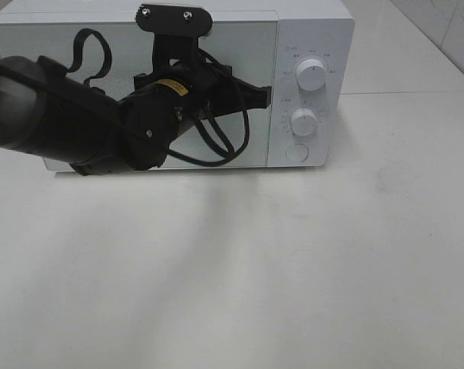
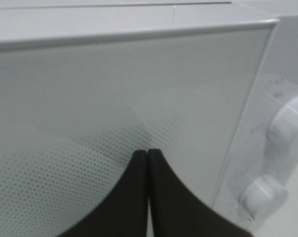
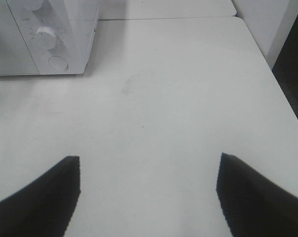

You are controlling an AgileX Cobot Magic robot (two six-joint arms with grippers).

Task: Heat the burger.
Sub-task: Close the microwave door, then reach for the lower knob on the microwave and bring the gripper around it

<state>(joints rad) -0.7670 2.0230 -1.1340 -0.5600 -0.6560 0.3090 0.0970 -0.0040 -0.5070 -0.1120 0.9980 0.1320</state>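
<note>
The burger is out of view in every frame. A white microwave [image 1: 313,31] stands at the back of the table with its door [image 1: 55,46] closed. My left gripper [image 1: 260,96] reaches across the door front, near the door's right edge. In the left wrist view the left gripper [image 2: 147,154] is shut with nothing in it, its tips right at the dotted door glass [image 2: 90,98]. Over the bare table to the right of the microwave [image 3: 50,37], my right gripper [image 3: 148,159] hangs open and holds nothing.
The microwave's control panel carries an upper knob [image 1: 312,74], a lower knob [image 1: 303,120] and a round button [image 1: 296,152]. The white table [image 1: 293,269] spreads in front. Its right edge [image 3: 282,94] drops off to a dark floor.
</note>
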